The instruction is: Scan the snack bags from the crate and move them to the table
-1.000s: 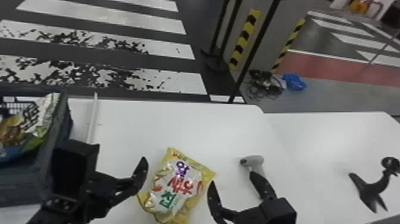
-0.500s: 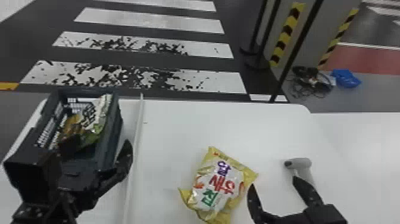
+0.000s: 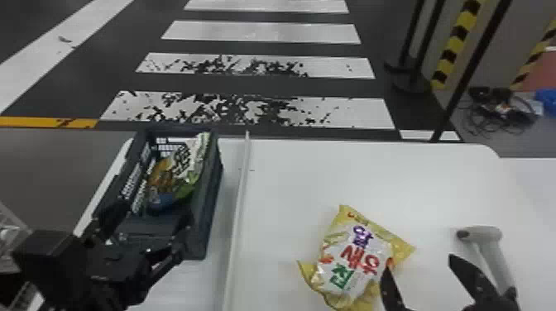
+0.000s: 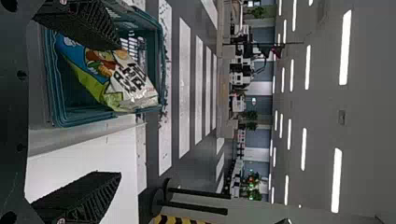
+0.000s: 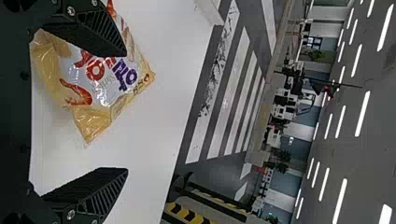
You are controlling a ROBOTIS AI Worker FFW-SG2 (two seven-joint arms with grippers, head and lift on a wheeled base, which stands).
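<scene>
My left gripper (image 3: 145, 232) is open over the near end of the dark crate (image 3: 210, 206), at the left of the table. A green and white snack bag (image 3: 182, 171) lies inside, beyond the fingertips. In the left wrist view the open left gripper (image 4: 119, 109) has the bag (image 4: 123, 79) and crate (image 4: 58, 109) past its fingers. My right gripper (image 3: 420, 265) stands open between a yellow snack bag (image 3: 351, 264) and a grey handheld scanner (image 3: 490, 244). In the right wrist view, one finger of the right gripper (image 5: 125, 111) overlaps the yellow bag (image 5: 100, 86), with nothing held.
A raised white strip (image 3: 238, 215) runs along the white table (image 3: 289, 178) between the crate and the yellow bag. Beyond the far edge are dark posts (image 3: 471, 62) and a heap of cables (image 3: 498, 109) on the floor.
The head view has turned left, bringing the whole crate into sight. My left gripper has moved left across the strip to the crate. The right gripper has stayed about where it was beside the yellow bag.
</scene>
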